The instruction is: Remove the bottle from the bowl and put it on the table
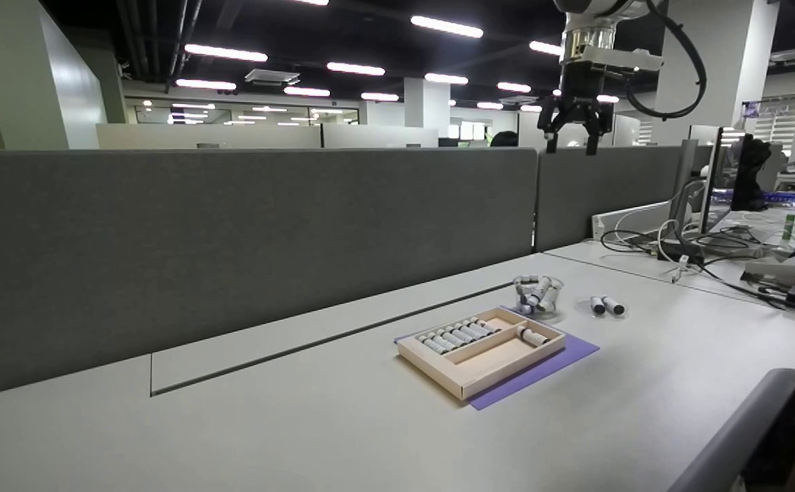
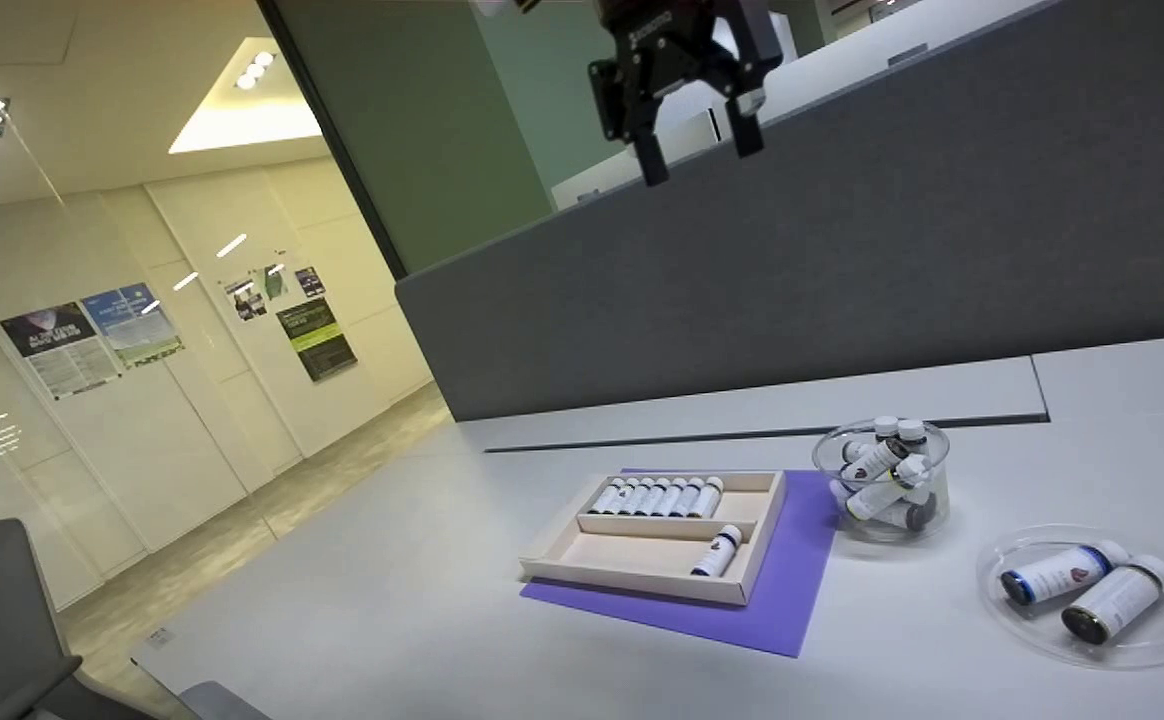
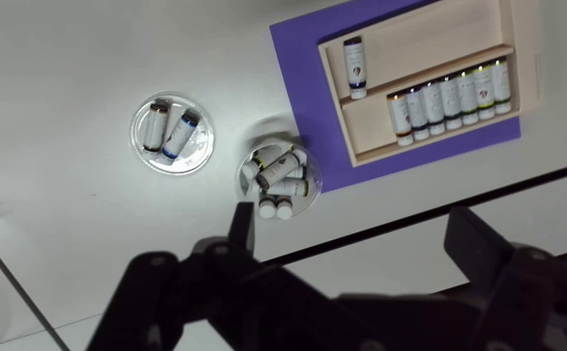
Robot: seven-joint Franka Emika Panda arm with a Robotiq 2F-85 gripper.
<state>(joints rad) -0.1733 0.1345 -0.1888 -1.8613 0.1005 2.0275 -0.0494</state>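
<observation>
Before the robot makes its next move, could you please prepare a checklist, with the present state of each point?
1. Gripper open and holding nothing: ok.
2. Clear bowl standing upright: ok.
3. Gripper down at the bowl: not ok; it hangs well above the table.
4. Bottles lying separate in the bowl: not ok; they are piled, one across others.
5. Which bottle is meant: cannot tell; the bowl holds several.
6. Bottles only in the bowl: not ok; a clear dish and a wooden tray hold others.
</observation>
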